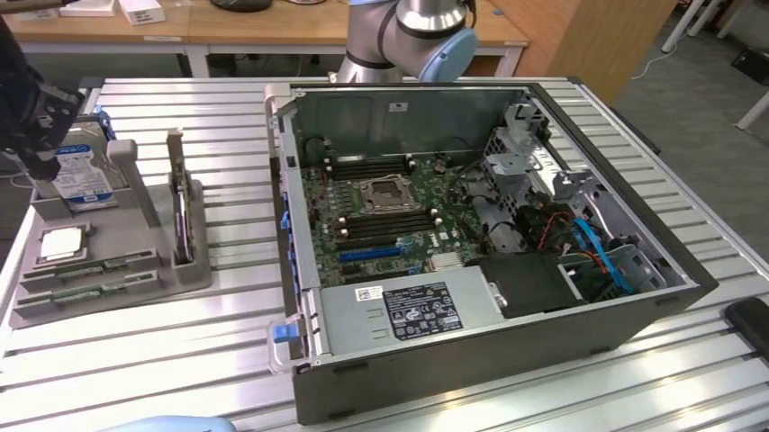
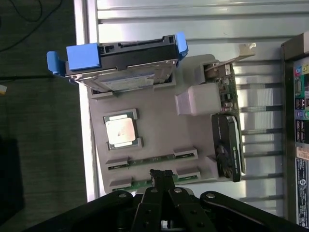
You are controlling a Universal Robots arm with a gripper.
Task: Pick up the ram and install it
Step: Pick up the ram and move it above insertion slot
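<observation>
My tool [image 2: 161, 173] is fully closed, gripping nothing, poised at the exterior view's left. The ram [image 2: 140, 182] lies directly under its tips (near slot of the grey tray [image 2: 159, 130]), long axis left-to-right. The open computer case [image 1: 481, 360] stands rightward.

Robotics lab or workshop: slatted aluminium bench [image 1: 144, 360], opened computer case [image 1: 481, 364], robot arm [image 1: 415, 40], wooden desks [image 1: 276, 31] behind.

The slatted metal table [image 1: 144, 360] carries a grey parts holder [image 1: 186, 274] and an open computer case [image 1: 481, 346], apparently just apart.
</observation>
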